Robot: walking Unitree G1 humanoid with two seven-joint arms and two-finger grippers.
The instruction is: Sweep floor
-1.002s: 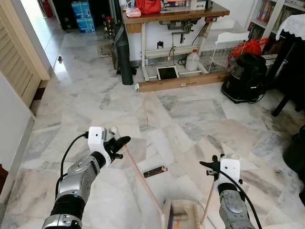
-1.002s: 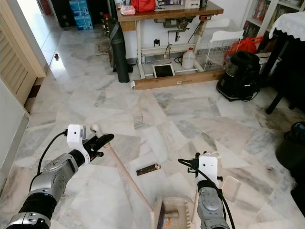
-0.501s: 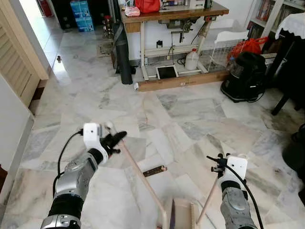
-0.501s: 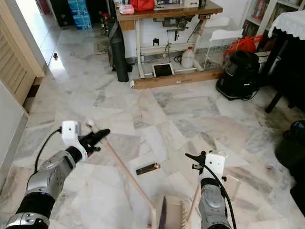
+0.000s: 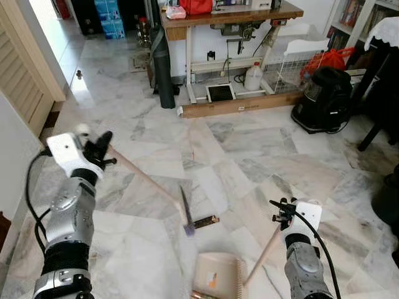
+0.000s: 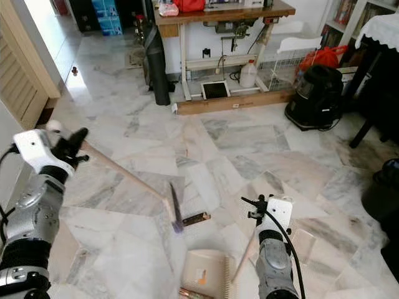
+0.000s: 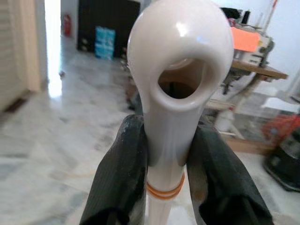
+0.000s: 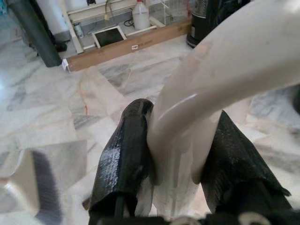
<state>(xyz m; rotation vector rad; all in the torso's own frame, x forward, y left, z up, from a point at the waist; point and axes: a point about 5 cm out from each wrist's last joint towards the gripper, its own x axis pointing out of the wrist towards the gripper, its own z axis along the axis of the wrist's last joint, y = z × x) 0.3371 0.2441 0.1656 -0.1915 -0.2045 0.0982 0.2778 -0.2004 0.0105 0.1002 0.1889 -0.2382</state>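
My left gripper (image 5: 98,146) is raised at the left, shut on the white top end of the broom handle (image 7: 180,89). Its black fingers (image 7: 119,178) clamp the handle from both sides. The wooden shaft (image 5: 146,180) slants down to the narrow broom head (image 5: 185,212) on the marble floor, right beside a small dark brown piece (image 5: 204,222). My right gripper (image 5: 279,212) is shut on the white dustpan handle (image 8: 206,93). The beige dustpan (image 5: 217,277) lies on the floor near me with a few scraps in it.
A sewing table (image 5: 230,15) stands at the back with a plank (image 5: 240,107) and a jug (image 5: 252,78) under it. A black vacuum (image 5: 327,99) and wire basket (image 5: 299,62) are at the right. A louvred door (image 5: 25,81) is on the left, a dark bin (image 5: 386,199) at far right.
My left arm has swung up and to the left with the broom. The broom head left the dustpan and now sits by the dark piece. The right gripper has hardly moved.
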